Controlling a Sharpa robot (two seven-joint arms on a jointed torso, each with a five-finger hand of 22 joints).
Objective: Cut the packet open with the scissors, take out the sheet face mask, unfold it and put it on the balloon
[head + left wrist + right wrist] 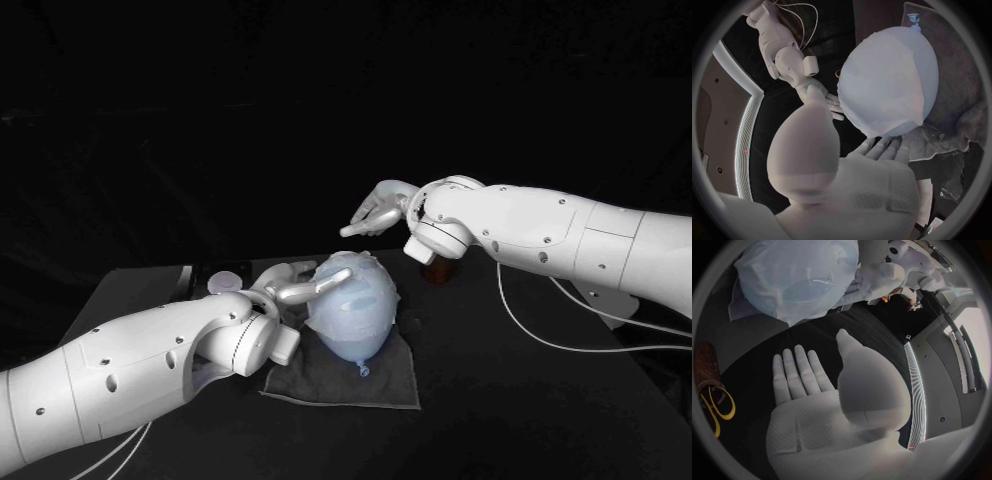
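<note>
Two robot hands, one balloon, one mask, one cloth, one pair of scissors.

Right hand on my feed is flat, fingers straight, holding nothing, apart from the mask-draped balloon. Yellow-handled scissors off to the side.

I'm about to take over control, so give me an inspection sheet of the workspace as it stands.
Surface: black table; a dark cloth lies under the balloon.
Job's things: balloon on the cloth, white mask draped over it; yellow-handled scissors at a brown container.
Clutter: crumpled clear wrapper by the cloth, possibly the packet.
Hands: left hand open, fingers touching the balloon; right hand open, raised beyond the balloon.
Cables: white cables below the right arm.
Surroundings: black curtain, a lit strip and equipment.
</note>
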